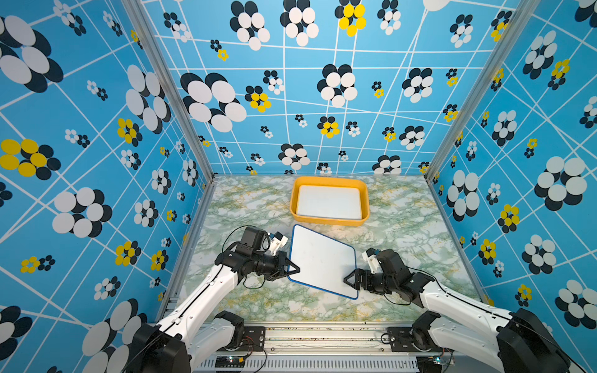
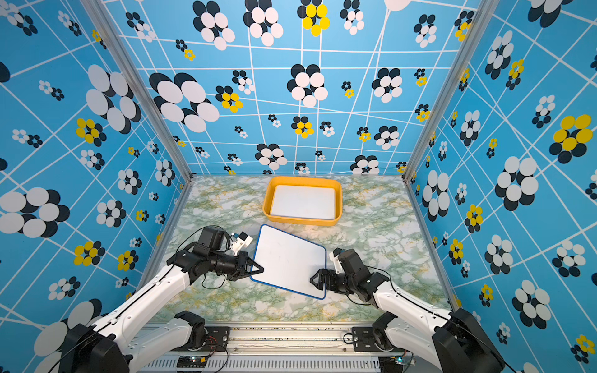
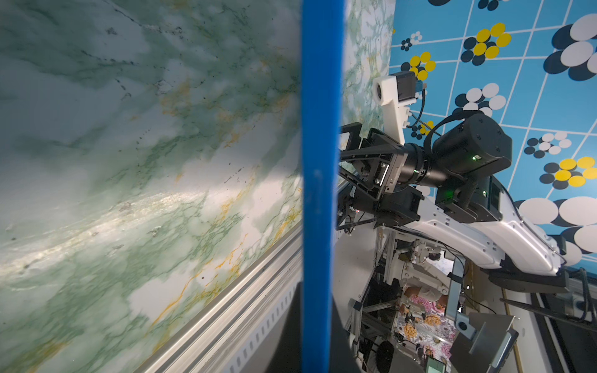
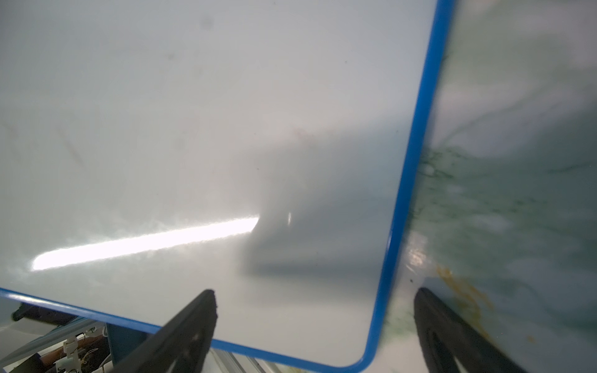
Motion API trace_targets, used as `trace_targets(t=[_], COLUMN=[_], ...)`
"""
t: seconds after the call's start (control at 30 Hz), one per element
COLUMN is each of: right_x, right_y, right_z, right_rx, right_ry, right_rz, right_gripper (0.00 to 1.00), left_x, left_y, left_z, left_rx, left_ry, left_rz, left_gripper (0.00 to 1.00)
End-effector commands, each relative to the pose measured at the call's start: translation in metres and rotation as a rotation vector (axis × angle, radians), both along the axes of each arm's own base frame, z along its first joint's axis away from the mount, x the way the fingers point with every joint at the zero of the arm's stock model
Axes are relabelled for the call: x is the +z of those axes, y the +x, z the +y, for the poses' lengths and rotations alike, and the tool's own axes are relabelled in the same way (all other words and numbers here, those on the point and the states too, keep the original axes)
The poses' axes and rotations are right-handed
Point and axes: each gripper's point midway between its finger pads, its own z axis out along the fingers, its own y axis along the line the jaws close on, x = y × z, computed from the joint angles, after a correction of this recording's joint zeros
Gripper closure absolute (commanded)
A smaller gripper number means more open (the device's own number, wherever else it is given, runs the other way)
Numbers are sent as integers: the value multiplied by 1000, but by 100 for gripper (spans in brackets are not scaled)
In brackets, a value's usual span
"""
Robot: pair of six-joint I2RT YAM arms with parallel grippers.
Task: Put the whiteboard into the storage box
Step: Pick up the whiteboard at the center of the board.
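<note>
Item 1, whiteboard (image 1: 323, 258), blue-framed: lay skewed at frame centre over your desk (image 1: 403, 242), just below the storage box (image 1: 326, 221), outside it. The storage box, upper centre, held another white board (image 1: 329, 202). Your left gripper (image 1: 294, 268): clamped on the whiteboard's left edge. Your right gripper (image 1: 347, 279): jaws wide, straddling its lower right corner.

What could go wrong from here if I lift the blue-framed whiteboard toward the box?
1. Only the left end effector is clamped, on the thin edge of the blue-framed whiteboard. The right end effector stands open around its near corner, so the board may pivot or slip.
2. It lies skewed to the storage box, which already holds a white board; a corner might catch the rim.
</note>
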Motion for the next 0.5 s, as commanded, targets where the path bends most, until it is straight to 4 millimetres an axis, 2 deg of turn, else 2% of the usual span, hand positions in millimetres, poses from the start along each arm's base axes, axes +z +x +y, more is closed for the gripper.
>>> trace_targets(t=[0.0, 0.2, 0.33, 0.47], right_x=[-33, -18, -1, 27], right_y=[-29, -19, -7, 10], right_z=[-28, -31, -37, -43], right_rx=[-5, -3, -5, -17], right_ry=[-139, -161, -201, -235], right_rz=[150, 127, 90, 26], right_gripper=[2, 2, 1, 1], left_x=[-6, -1, 22, 54], left_y=[-5, -3, -4, -9], left_z=[3, 4, 3, 3], left_rx=[-10, -6, -28, -87], left_ry=[17, 23, 11, -5], left_rz=[26, 29, -18, -113], left_gripper=[100, 100, 100, 100])
